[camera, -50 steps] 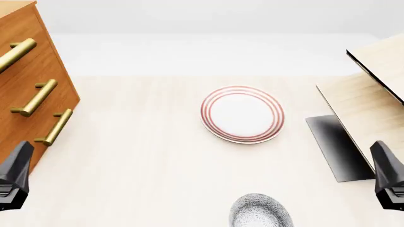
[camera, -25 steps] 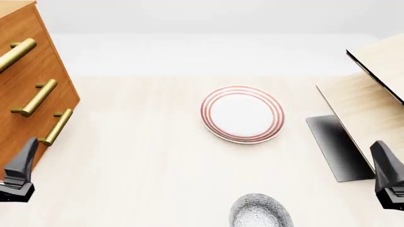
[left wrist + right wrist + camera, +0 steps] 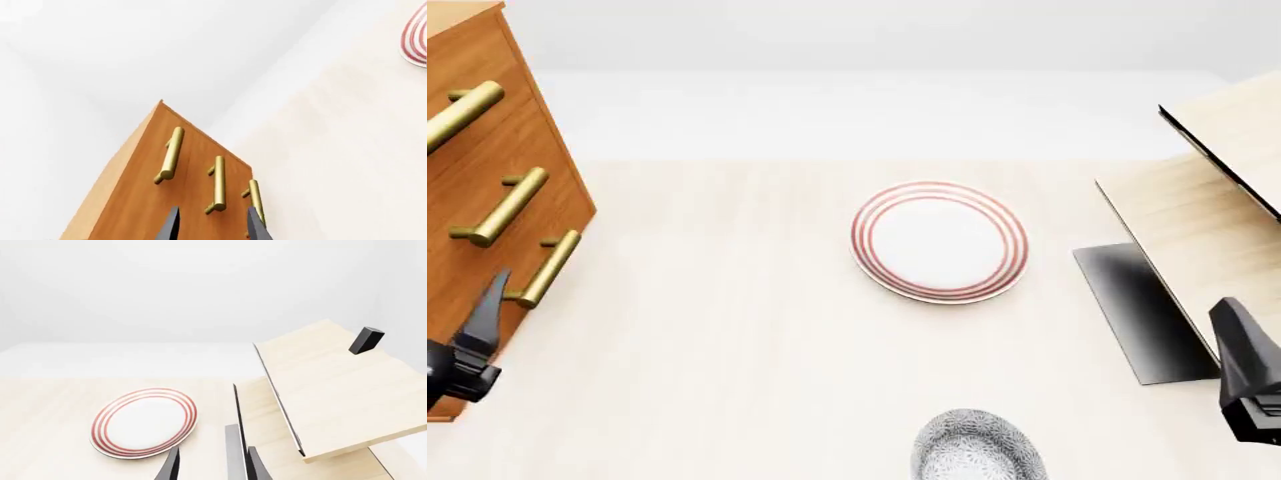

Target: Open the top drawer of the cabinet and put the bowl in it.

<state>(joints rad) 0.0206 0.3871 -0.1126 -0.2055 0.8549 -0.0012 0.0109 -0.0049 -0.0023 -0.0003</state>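
While the speckled blue-grey bowl [image 3: 977,447] sits on the table [image 3: 747,340], the left claw [image 3: 212,227] faces the orange-brown cabinet [image 3: 487,180], parted, holding nothing.

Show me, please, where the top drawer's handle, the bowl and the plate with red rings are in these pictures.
top drawer's handle [image 3: 463,115]: front view, middle of the brass bar.
bowl [image 3: 977,448]: front view, speckled inside, near the picture's lower edge.
plate [image 3: 940,241]: front view, white centre inside the red rings.

The pale table [image 3: 734,350] carries the cabinet [image 3: 481,200], plate [image 3: 940,241], bowl [image 3: 977,447] and light-wood structure [image 3: 1214,230].
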